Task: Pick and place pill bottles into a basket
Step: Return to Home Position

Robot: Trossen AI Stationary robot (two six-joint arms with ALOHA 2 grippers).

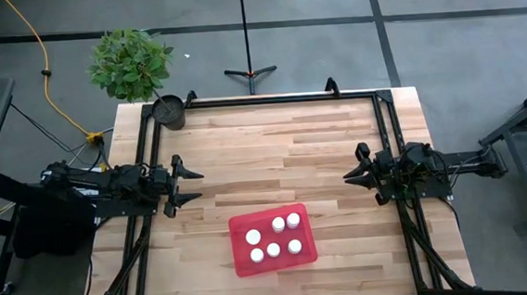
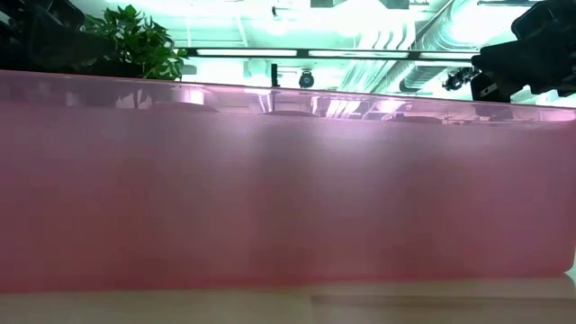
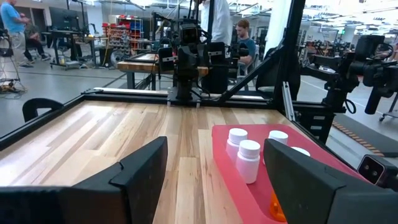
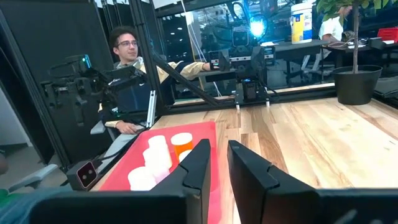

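Here, the white-capped pill bottles (image 1: 278, 225) stand upright in a cluster inside the red basket (image 1: 268, 238). The basket sits on the wooden table (image 1: 273, 147) close to its front edge, about midway between the left and right edges. In the low view, its translucent wall fills nearly your whole picture. You see the left gripper (image 1: 195, 187) hovering near the left edge, claw spread wide and holding nothing. The right gripper (image 1: 349, 176) hangs near the right edge, fingers barely parted, also empty. Both point inward, well apart from the basket. A black pot (image 1: 169, 110) sits at the far left corner, with a leafy plant (image 1: 130, 61) just beyond it.
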